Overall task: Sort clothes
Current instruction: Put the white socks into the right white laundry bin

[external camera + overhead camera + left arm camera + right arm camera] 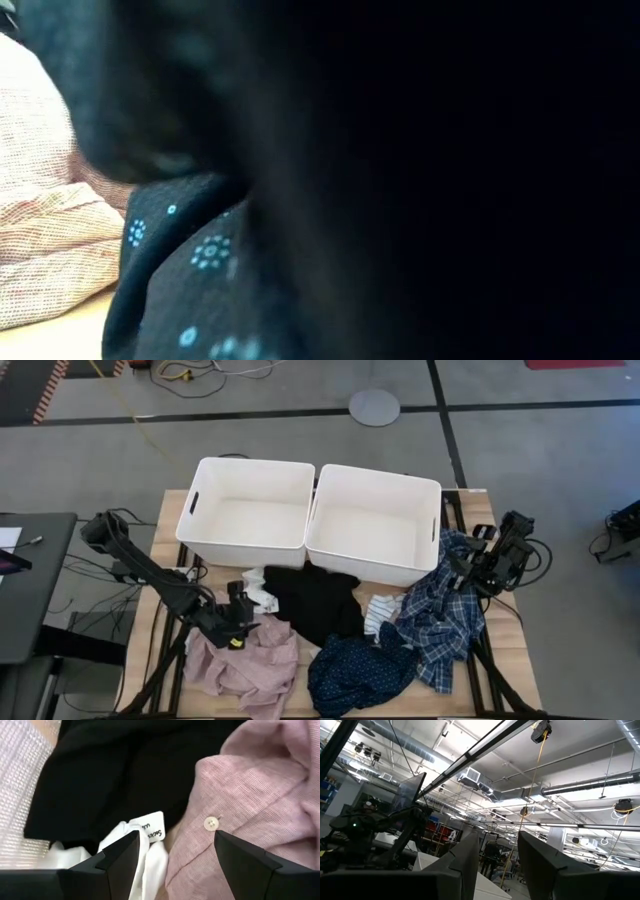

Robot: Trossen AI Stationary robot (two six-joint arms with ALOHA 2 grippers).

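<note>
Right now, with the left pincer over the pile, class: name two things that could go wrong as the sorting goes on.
1. The left pincer is open across a white sock and the pink shirt, which touch; closing may catch both.
2. The black garment, navy garment and plaid shirt overlap, so lifting one may drag another towards the table's edge.
</note>
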